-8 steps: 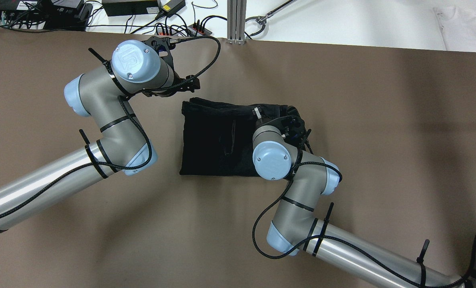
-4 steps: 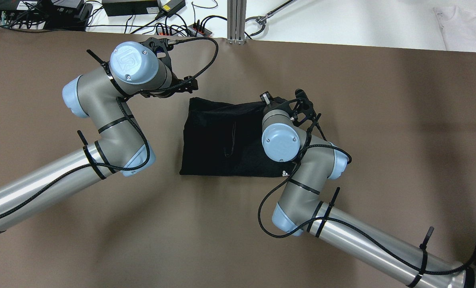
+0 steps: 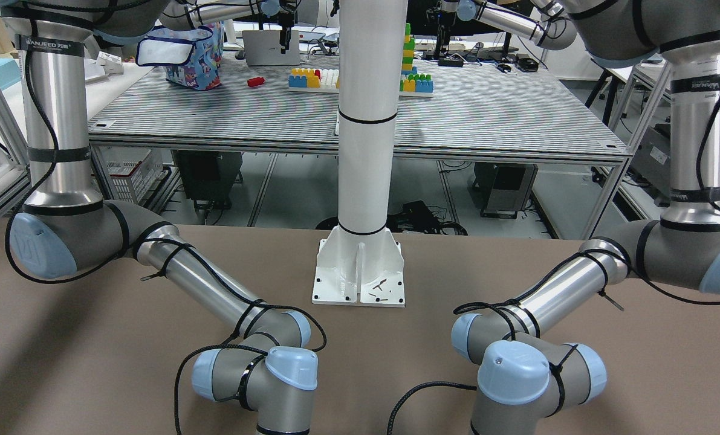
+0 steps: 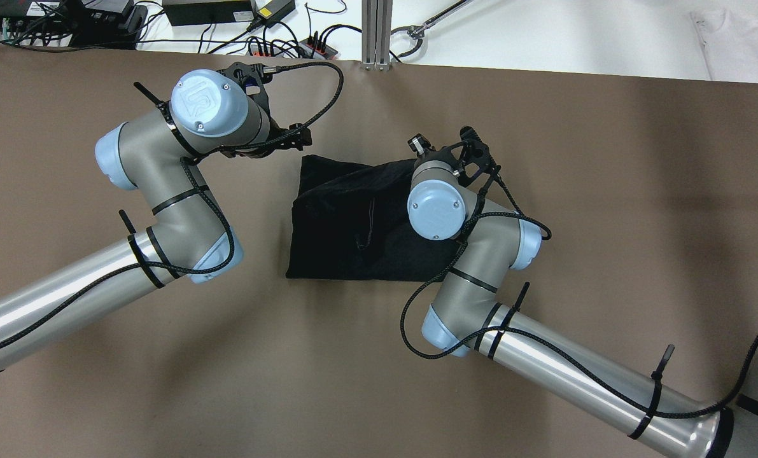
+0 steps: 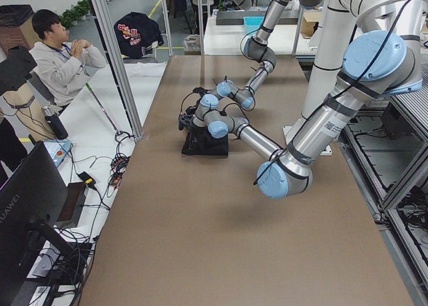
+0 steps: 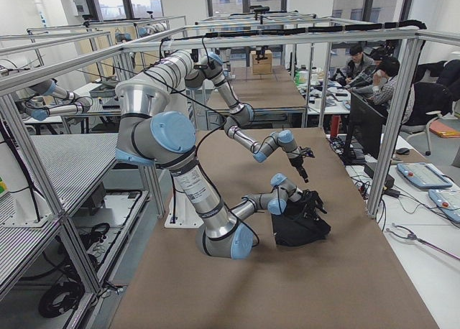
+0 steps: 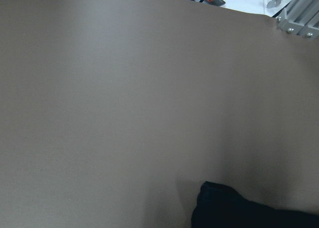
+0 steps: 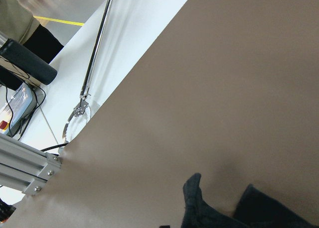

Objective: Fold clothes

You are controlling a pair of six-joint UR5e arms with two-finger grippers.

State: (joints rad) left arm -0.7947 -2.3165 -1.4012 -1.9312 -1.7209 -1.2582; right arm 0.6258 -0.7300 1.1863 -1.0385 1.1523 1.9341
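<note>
The right end effector sits low, with one corner of the clothes right under it. Its jaws are hidden beneath the wrist, so I cannot tell how far open they are. Dark fabric pokes up at the bottom of its wrist view, but it does not have a pinch of it.

The left end effector hangs with the other far corner just beside it, apart from the fabric as far as I can see. Its jaws are hidden too.

Between the two, and back toward the robot, the clothes lie as a black slab on the worktop. I'd judge them light, limp and matte, so they will sag and drag rather than slip. They are best taken at a corner or along the far hem, with all layers pinched together.
</note>
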